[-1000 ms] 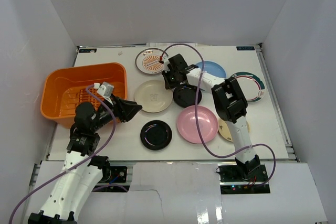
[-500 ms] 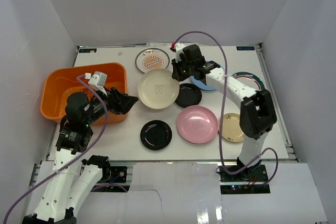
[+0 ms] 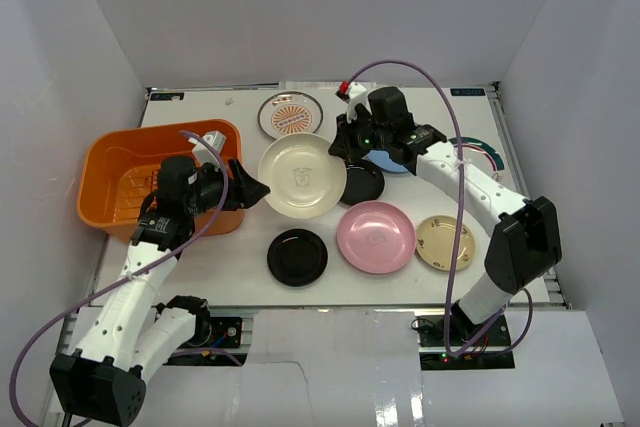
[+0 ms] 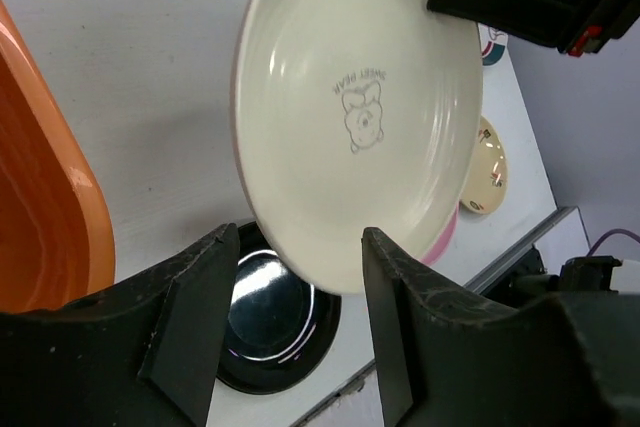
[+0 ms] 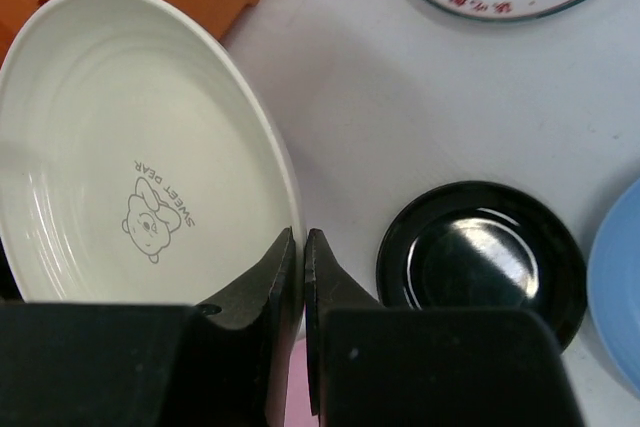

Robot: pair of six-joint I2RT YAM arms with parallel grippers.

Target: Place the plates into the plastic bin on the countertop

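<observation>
Cream plate point(image 3: 302, 175) held aloft, hollow tilted toward the table's point(image 3: 520, 247) left edge, our right gripper point(image 3: 338, 152) with jaws clamped on its rim, our left gripper point(image 3: 258, 190) with jaws apart nearby.

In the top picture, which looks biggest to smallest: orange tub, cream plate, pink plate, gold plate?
Biggest: orange plastic tub.
Then round cream plate and round pink plate: alike, cream one lifted toward camera.
Smallest: small round gold plate.
</observation>
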